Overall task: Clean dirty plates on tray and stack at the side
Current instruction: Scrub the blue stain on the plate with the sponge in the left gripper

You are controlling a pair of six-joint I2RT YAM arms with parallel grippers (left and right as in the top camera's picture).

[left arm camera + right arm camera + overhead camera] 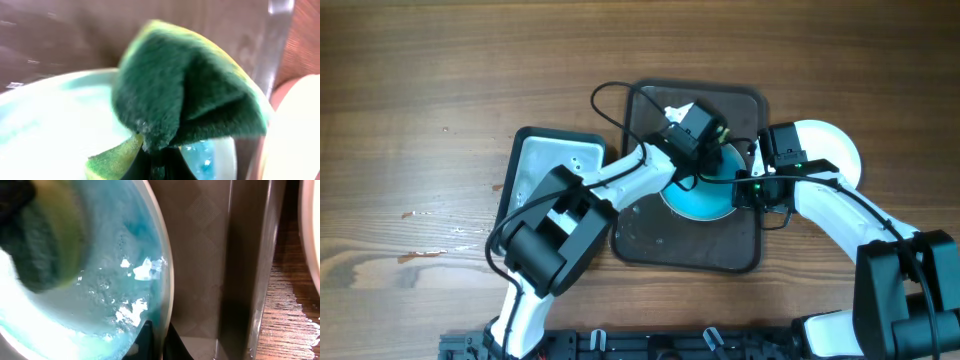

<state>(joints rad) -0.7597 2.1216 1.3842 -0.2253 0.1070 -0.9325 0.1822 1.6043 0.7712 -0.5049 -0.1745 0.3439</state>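
Sponge: green scourer face over yellow foam, folded and bunched, sticking out past the tips of the left claw; it shows only as a blur in the right wrist view.
Left claw: pressed together on the sponge; only the dark finger ends show, under the fold.
Plate: directly beneath the left claw, with the sponge down over its far edge. It is round with a white rim, and its well is covered in a wet blue-turquoise smear with shiny droplets.
Right claw: pinching the plate's rim, with a dark finger on each side of the edge.
Gripped edge: the plate's right side, across the well from the left claw.
Tray: under both claws; dark brown, with rounded corners and a raised rim. The plate lies on its floor. Bare floor shows just right of the right claw, then the rim.
White plate: right of the right claw, beyond the tray's rim, on the table, with a strip of wood between it and the rim. Whether it is one plate or a stack cannot be told.
Grey tray: left of the left claw, back along its arm, which partly covers it.
Table: brown wood grain, on every side of both claws beyond the trays.
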